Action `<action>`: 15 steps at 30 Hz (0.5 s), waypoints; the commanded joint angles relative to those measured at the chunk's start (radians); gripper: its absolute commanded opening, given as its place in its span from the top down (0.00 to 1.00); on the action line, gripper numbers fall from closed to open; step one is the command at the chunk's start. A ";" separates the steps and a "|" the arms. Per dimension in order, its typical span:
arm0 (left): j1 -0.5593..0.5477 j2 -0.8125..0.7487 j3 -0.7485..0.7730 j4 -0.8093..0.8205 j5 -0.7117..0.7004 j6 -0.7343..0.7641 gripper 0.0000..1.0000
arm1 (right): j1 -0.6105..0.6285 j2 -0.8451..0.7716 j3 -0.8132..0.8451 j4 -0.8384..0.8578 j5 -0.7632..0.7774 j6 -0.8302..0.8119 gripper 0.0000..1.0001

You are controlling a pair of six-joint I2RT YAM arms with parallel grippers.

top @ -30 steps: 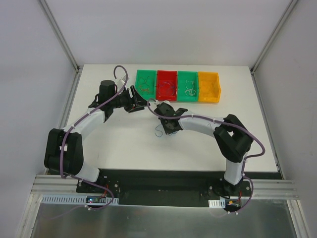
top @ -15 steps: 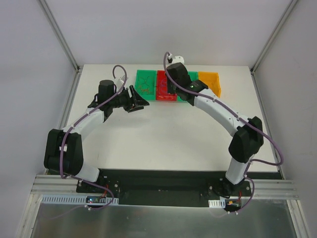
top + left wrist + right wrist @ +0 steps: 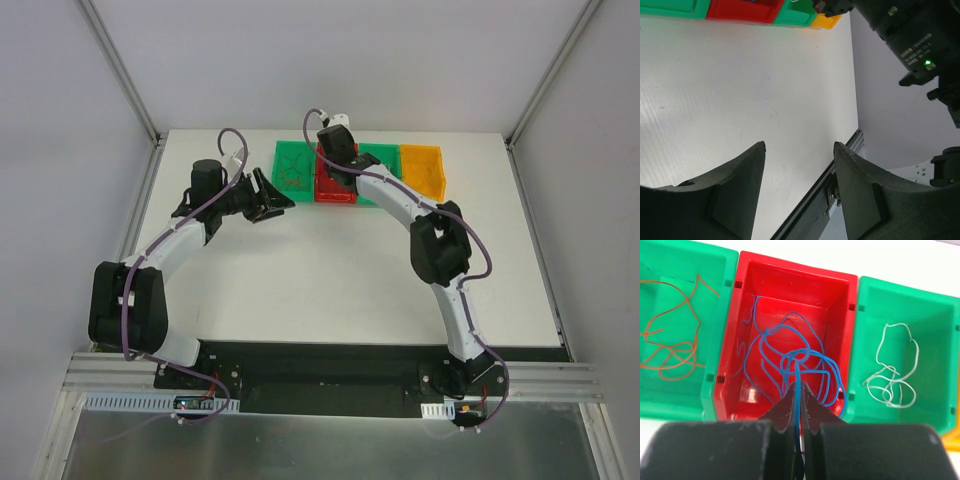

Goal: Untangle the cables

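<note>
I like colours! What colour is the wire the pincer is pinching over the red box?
The wire is blue; the right wrist view shows it best.

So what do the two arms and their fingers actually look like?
The left arm and right arm have white links and bulky black joints, each with a purple-grey hose looping along it. The fingers are matte black, blunt wedges. The right arm's wrist housing carries small white lettering and a green light.
</note>
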 commanded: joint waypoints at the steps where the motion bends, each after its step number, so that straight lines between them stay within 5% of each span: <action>1: 0.027 0.002 0.007 0.041 0.021 -0.006 0.44 | 0.002 0.068 0.147 0.036 0.045 -0.119 1.00; 4: 0.031 0.019 0.007 0.056 0.041 -0.024 0.44 | -0.010 0.122 0.176 0.044 -0.010 -0.131 0.98; 15: 0.037 0.023 0.010 0.081 0.062 -0.023 0.46 | -0.061 0.091 0.110 0.085 -0.183 -0.091 0.44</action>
